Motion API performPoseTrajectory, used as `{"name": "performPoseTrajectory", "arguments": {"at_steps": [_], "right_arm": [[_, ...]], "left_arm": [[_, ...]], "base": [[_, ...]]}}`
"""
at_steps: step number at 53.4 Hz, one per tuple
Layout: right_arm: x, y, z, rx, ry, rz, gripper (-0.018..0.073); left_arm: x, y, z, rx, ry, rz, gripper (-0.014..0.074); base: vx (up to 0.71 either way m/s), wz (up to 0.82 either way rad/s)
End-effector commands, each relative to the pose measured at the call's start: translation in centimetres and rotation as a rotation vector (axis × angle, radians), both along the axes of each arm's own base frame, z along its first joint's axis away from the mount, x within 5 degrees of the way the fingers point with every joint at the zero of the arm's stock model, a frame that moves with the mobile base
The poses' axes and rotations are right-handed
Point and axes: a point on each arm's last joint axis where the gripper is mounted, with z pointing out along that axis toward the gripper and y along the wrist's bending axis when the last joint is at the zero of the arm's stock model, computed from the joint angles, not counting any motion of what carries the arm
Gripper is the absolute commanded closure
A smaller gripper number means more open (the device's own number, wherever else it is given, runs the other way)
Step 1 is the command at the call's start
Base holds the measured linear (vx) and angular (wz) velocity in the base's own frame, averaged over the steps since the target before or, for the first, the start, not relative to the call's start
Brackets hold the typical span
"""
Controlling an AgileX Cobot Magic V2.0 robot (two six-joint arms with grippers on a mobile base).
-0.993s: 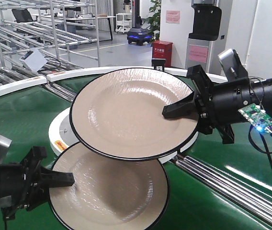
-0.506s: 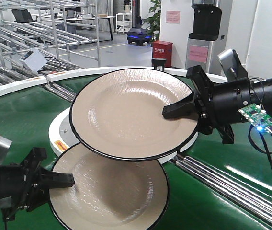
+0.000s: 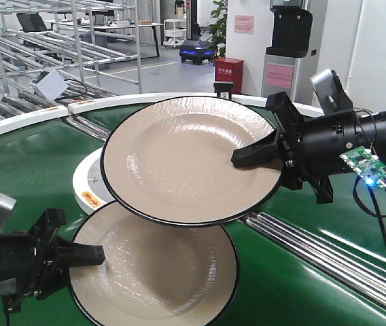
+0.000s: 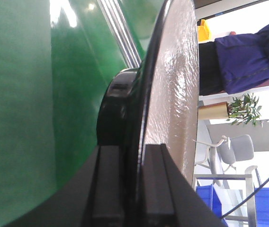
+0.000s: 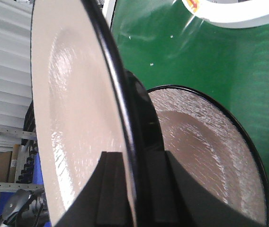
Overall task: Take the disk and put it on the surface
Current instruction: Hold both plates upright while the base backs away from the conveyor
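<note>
Two round shallow plates, glossy beige glaze with faint brushed streaks and a thin black rim. The upper plate (image 3: 179,163) is held in the air, tilted toward the camera. The right gripper (image 3: 244,159) has its black jaws clamped on the plate's right rim, one finger (image 3: 254,155) lying across the inner face. The right wrist view shows that rim edge-on between the two fingers of the right gripper (image 5: 133,189), squeezed on both sides.

The lower plate (image 3: 155,272) sits below the upper one and partly under it, also tilted toward the camera. The left gripper (image 3: 98,257) grips it at the left rim. In the left wrist view the jaws are closed on the black rim of the lower plate (image 4: 172,94), one finger (image 4: 108,189) on each face.

Both plates hang over the green conveyor belt (image 3: 30,163), which is glossy, curved and edged with a white rim (image 3: 16,125). I can't tell if the lower plate touches the belt. A white ring-shaped part (image 3: 84,183) lies on the belt behind the plates. Steel rollers (image 3: 315,251) run diagonally at right. A small green circuit board (image 3: 363,166) with a blue light sits on the right arm.
</note>
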Motion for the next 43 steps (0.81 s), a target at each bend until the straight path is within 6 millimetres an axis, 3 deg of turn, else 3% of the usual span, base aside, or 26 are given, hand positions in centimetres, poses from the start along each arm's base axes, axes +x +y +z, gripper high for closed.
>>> {"name": "performPoseTrajectory", "arguments": {"at_steps": [1, 43], "right_arm": [[-1.19, -0.01, 3.69, 0.126, -0.099, -0.031, 0.0567], [-1.08, 0.00, 3.58, 0.126, -0.095, -0.031, 0.0567]], "left_arm": [[-0.42, -0.38, 3.01, -0.134, -0.059, 0.014, 0.0595], [-0.39, -0.35, 3.00, -0.132, -0.060, 0.019, 0.0595]], "base": [[-0.18, 0.01], [-0.29, -0.04]]}}
